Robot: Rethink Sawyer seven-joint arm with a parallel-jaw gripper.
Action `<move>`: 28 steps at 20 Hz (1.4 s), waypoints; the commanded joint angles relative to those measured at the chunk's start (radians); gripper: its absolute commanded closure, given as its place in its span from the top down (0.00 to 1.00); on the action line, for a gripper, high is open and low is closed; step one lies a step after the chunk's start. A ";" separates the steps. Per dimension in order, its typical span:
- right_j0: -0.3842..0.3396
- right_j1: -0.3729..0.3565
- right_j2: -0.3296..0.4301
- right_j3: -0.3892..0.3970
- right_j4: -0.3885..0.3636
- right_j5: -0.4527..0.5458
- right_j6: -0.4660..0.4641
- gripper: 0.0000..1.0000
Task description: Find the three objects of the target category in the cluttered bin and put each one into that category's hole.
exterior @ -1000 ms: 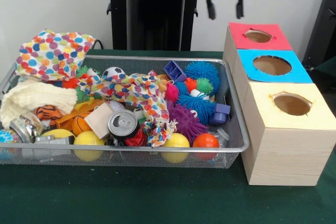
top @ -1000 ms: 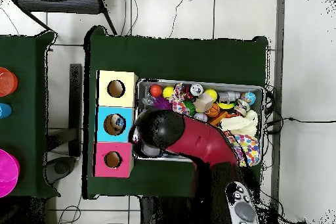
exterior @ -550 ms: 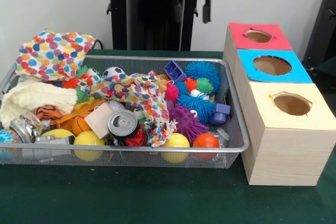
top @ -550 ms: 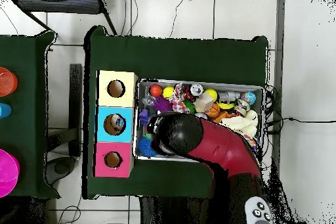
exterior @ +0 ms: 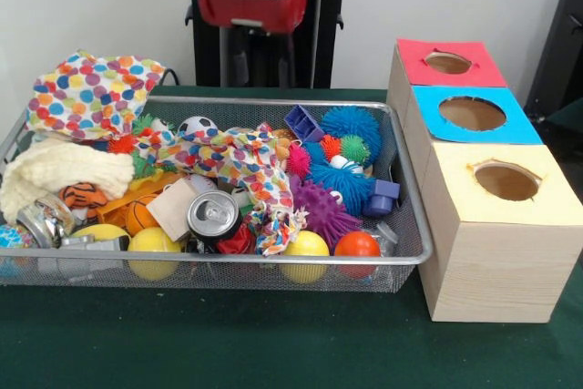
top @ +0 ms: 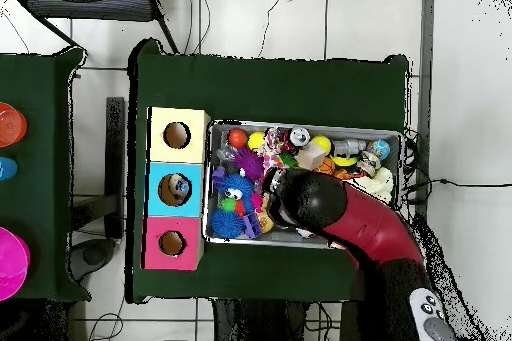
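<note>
wire mesh bin (exterior: 401, 266) crammed with toys on the green tabletop (exterior: 273, 343), silver soda can (exterior: 213, 215) near its front, three wooden hole-topped boxes (exterior: 496, 252) right beside it

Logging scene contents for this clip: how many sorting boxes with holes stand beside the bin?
3, in a row beside the wire bin: the red box farthest back, the blue box in the middle, the yellow box nearest the camera.

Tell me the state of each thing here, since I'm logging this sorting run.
Hand: raised over the bin's back, fingers open.
Bin: full of clutter.
Can: lying in bin, top facing the front camera.
Yellow box: hole uncovered.
Blue box: hole uncovered.
Red box: hole uncovered.
</note>
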 commanded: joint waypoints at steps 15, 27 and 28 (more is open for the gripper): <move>0.098 0.113 0.122 -0.015 0.145 -0.152 0.238 1.00; 0.094 0.255 0.154 -0.135 0.188 -0.198 0.162 1.00; 0.088 0.270 0.164 -0.133 0.185 -0.226 0.160 1.00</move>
